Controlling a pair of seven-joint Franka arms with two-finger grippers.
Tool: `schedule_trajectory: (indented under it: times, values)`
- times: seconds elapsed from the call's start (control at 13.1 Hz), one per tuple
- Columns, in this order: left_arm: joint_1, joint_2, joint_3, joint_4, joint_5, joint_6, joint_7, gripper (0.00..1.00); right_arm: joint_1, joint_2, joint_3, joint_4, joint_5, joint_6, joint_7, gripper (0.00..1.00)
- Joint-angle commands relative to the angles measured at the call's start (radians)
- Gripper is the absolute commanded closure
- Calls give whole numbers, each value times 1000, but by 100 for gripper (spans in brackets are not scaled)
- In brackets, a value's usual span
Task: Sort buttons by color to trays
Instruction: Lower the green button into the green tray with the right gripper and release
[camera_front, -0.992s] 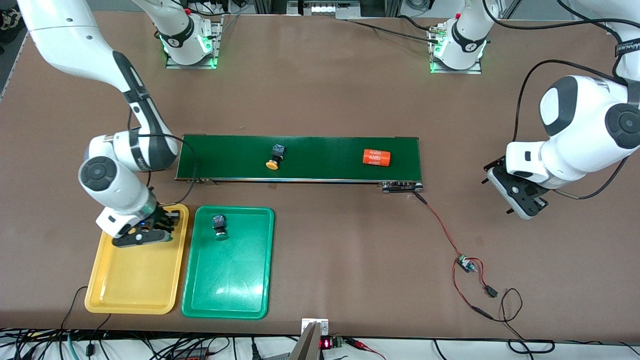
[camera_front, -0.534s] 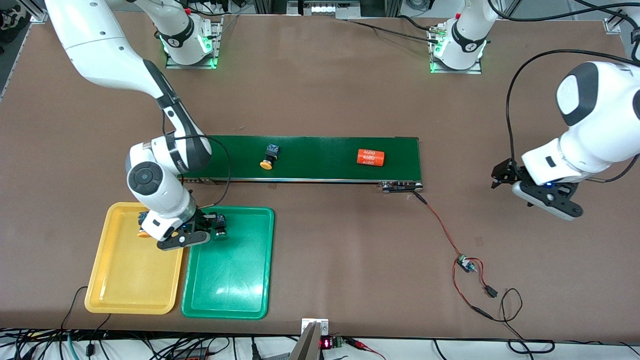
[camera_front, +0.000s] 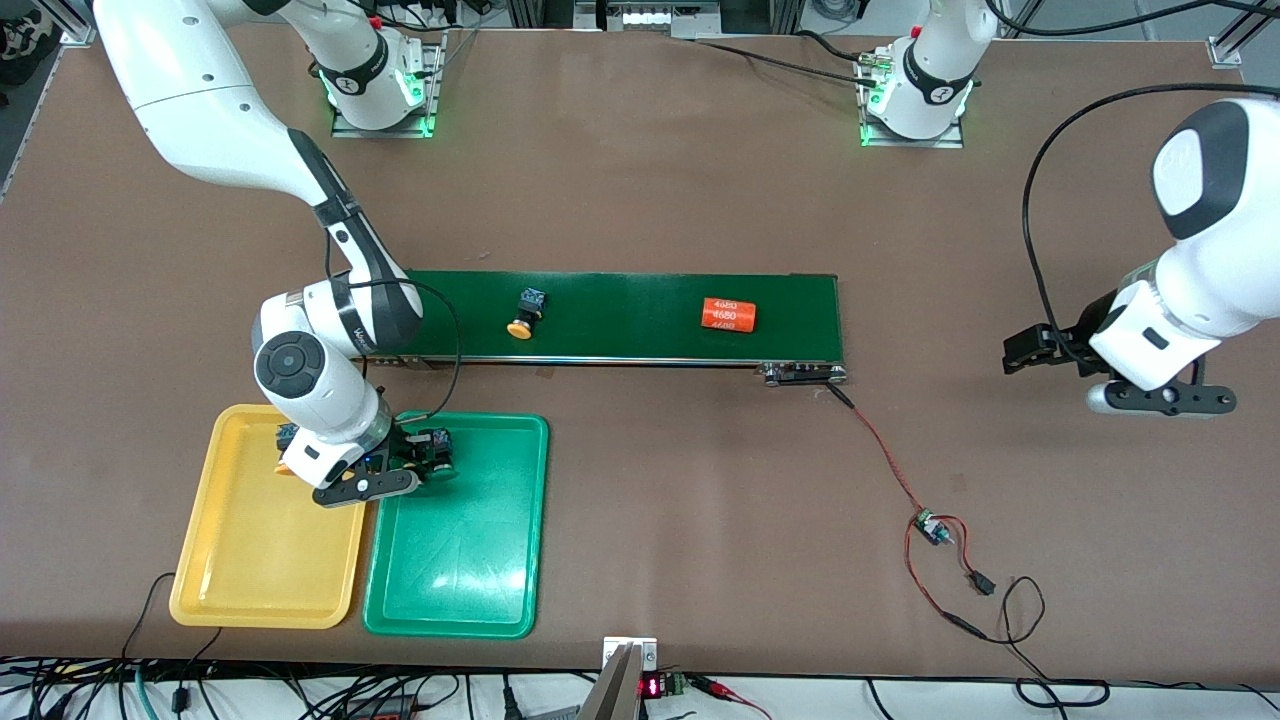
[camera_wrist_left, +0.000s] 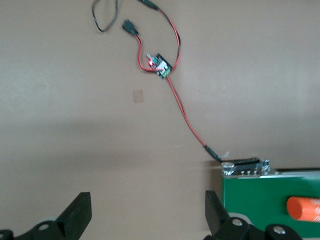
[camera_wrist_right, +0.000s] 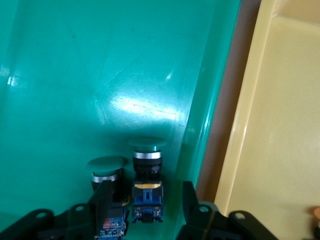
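My right gripper is low in the green tray, at the corner nearest the conveyor and the yellow tray. In the right wrist view it is open, with one green-capped button between its fingers, gaps on both sides. A second green-capped button lies beside it. A yellow-capped button lies in the yellow tray, partly hidden by the arm. Another yellow-capped button lies on the conveyor. My left gripper is open and empty over bare table.
The dark green conveyor belt also carries an orange cylinder with white print. A red wire runs from the belt's end to a small circuit board. Cables lie along the table's near edge. The left arm is moving beyond the belt's end.
My right gripper moved from over the yellow tray to the green tray's corner, leaving a yellow-capped button in the yellow tray. The conveyor's button and cylinder drifted toward the right arm's end. The left arm swung outward.
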Motion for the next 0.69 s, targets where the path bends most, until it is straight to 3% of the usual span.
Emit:
schedule_trajectory:
  times: [0.0,0.31,0.61]
  values:
    - [-22,-2,54,123,-3,-117,-39,0,-3,9,7,19,-3,1,10,2]
    - [-84,-31,201,175,-8,-222,-53,0,9,-95,7,-50,2,-57,130,0]
    - [-74,-52,205,177,-20,-217,20,0,23,-236,10,-170,3,-169,367,0]
